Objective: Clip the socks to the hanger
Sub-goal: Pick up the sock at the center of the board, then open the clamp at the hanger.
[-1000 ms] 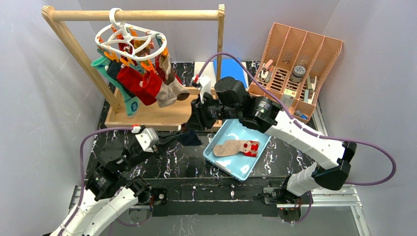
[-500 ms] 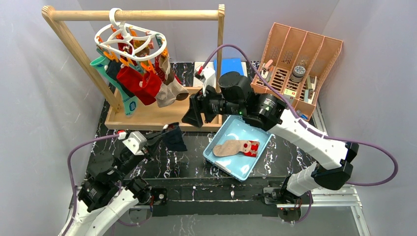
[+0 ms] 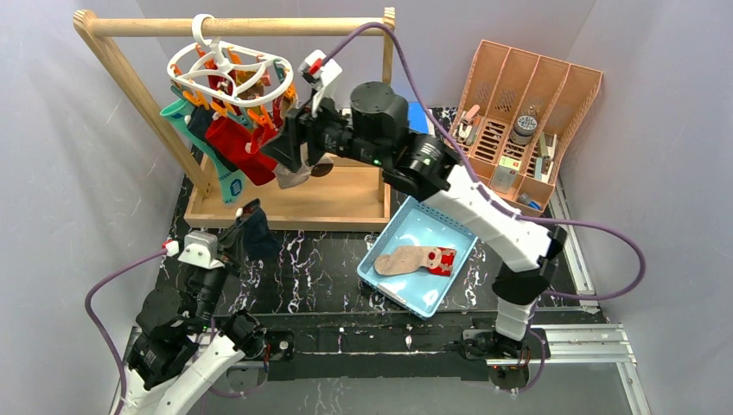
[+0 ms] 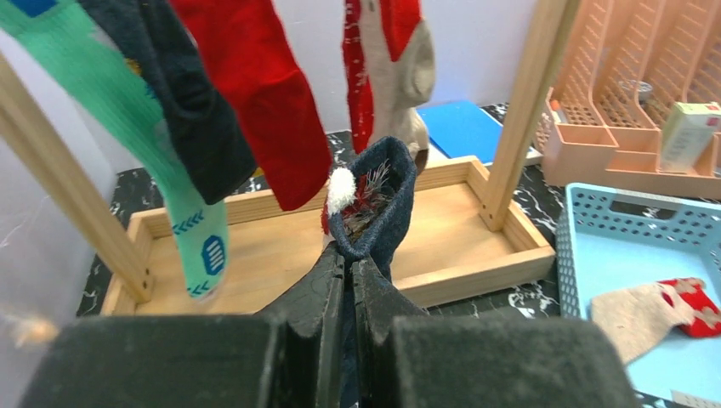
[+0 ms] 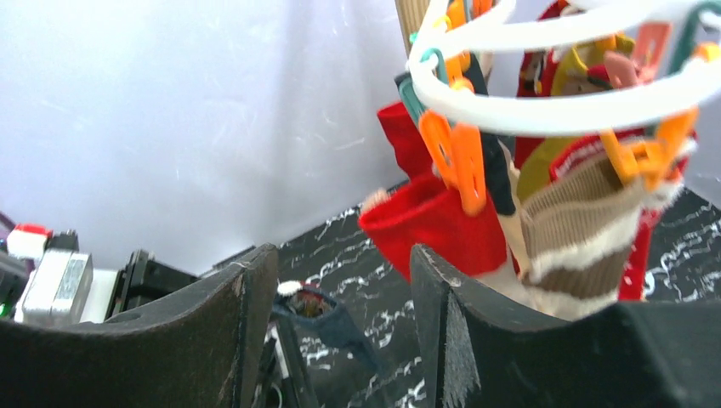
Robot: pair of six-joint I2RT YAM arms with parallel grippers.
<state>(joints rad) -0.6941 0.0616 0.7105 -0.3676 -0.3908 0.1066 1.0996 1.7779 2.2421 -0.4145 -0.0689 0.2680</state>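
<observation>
Black marbled tabletop, grey walls. On my left wrist view the left gripper has its dark fingers pressed together, pinching the upper part of a navy sock. That sock hangs down below the jaws, with only its cuff above them, its long axis near vertical. Its open mouth faces up, with a fuzzy white pompom and loose threads at the rim.

My right gripper has its fingers spread, nothing between them. It hangs just beside the hanger, a white plastic ring strung with orange and teal clips. Knit socks hang from the clips, toes down: red, teal, navy and a ribbed beige-and-brown one. The ring hooks over a light wooden rail above a wooden base.

Near the right arm a pale blue perforated tray holds a beige-and-red sock. It lies flat, red end to the right.
</observation>
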